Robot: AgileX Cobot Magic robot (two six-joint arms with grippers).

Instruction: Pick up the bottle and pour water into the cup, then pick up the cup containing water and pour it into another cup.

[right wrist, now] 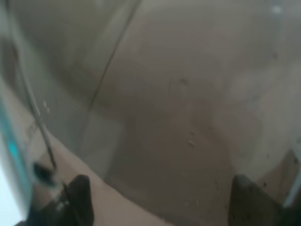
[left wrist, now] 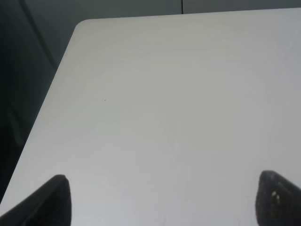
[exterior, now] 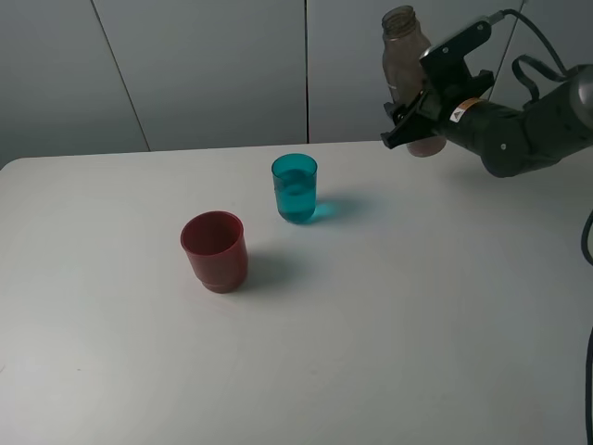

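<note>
The smoky grey-brown bottle (exterior: 403, 46) is held nearly upright above the table at the far right, with my right gripper (exterior: 410, 130) shut on its lower body. In the right wrist view the bottle (right wrist: 178, 117) fills the picture between the two fingertips of the right gripper (right wrist: 162, 202). The teal cup (exterior: 295, 187) stands mid-table with water in it, left of and nearer than the bottle. The dark red cup (exterior: 214, 250) stands upright to the teal cup's front left. My left gripper (left wrist: 164, 202) is open over bare table, with nothing between its fingers.
The white table (exterior: 389, 315) runs back to a grey panelled wall. The left wrist view shows the table's rounded corner (left wrist: 82, 26) and a dark drop beyond its edge. The right arm's cables (exterior: 533, 69) hang at the far right.
</note>
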